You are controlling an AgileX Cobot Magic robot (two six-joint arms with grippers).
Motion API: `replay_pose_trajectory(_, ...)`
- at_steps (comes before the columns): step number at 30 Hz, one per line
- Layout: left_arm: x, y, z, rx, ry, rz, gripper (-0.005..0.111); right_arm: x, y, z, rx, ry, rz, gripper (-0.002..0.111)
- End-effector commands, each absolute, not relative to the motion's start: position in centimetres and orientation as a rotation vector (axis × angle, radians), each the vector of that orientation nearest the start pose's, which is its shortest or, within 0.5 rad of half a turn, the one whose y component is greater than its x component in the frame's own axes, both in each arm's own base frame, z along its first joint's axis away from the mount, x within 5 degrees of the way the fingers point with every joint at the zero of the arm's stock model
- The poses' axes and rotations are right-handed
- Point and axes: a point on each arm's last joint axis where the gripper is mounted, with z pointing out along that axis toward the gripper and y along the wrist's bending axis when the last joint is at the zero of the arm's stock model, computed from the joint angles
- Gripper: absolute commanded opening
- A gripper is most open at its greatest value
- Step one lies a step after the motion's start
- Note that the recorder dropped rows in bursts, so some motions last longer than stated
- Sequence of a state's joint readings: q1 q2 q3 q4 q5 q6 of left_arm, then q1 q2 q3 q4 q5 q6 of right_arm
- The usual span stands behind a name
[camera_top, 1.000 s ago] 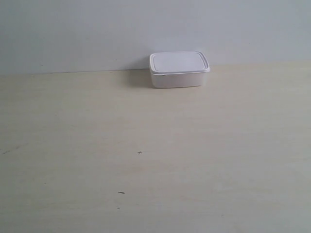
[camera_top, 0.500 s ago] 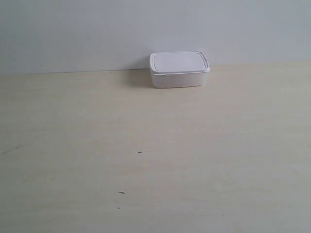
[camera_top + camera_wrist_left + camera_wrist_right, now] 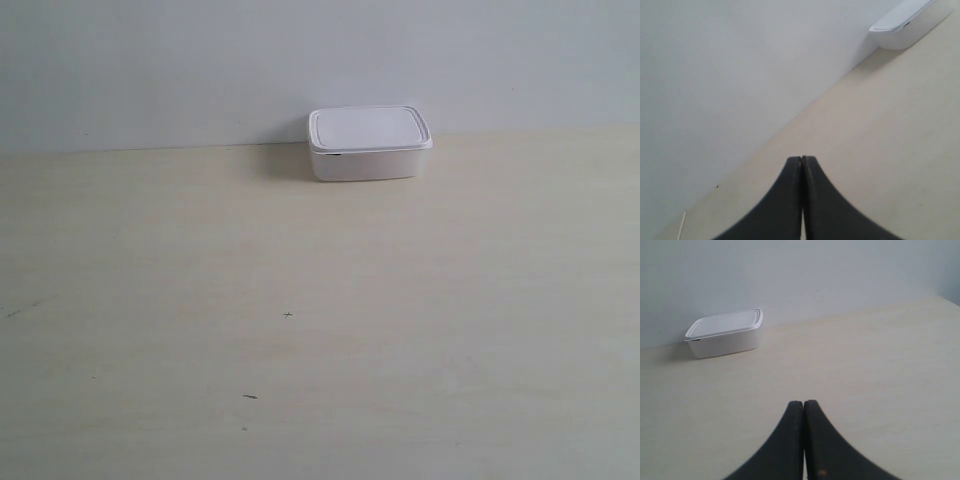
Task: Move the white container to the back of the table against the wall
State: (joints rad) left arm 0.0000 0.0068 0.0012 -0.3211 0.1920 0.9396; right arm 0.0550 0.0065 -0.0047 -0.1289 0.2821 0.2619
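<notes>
Exterior view showed the white container (image 3: 368,143) against the wall (image 3: 200,60). Left gripper (image 3: 801,160) and right gripper (image 3: 803,403), fingers together and empty, were best held clear of it.

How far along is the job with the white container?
Done, it seems: the white container sits at the back of the table, by the wall. In hand: nothing; the left gripper and the right gripper are shut, empty, away from it. Left: nothing that I can see.
</notes>
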Motion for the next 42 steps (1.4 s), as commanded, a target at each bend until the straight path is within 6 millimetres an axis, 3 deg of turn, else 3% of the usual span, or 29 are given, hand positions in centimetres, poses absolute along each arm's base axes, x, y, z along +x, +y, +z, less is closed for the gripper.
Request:
replay_pose_trajectory(1,5.6,-0.5,19.5,0.582,1.597,0.441,0.0,5.5,-0.1,18.8,0.1,1.757,0.103,0.0)
replay_pose_trajectory(3,5.5,-0.6,19.2,0.586,1.633,0.406,0.0,5.5,-0.1,18.8,0.1,1.757,0.103,0.0)
replay_pose_trajectory(6,5.3,-0.8,18.1,0.354,1.807,0.144,0.0,5.5,-0.1,18.8,0.1,1.757,0.103,0.0)
replay_pose_trajectory(8,5.3,-0.7,18.1,0.215,1.829,0.055,0.0,5.5,-0.1,18.8,0.1,1.757,0.103,0.0)
replay_pose_trajectory(42,5.3,-0.6,18.1,0.197,1.827,0.055,0.0,5.5,-0.1,18.8,0.099,1.757,0.102,0.0)
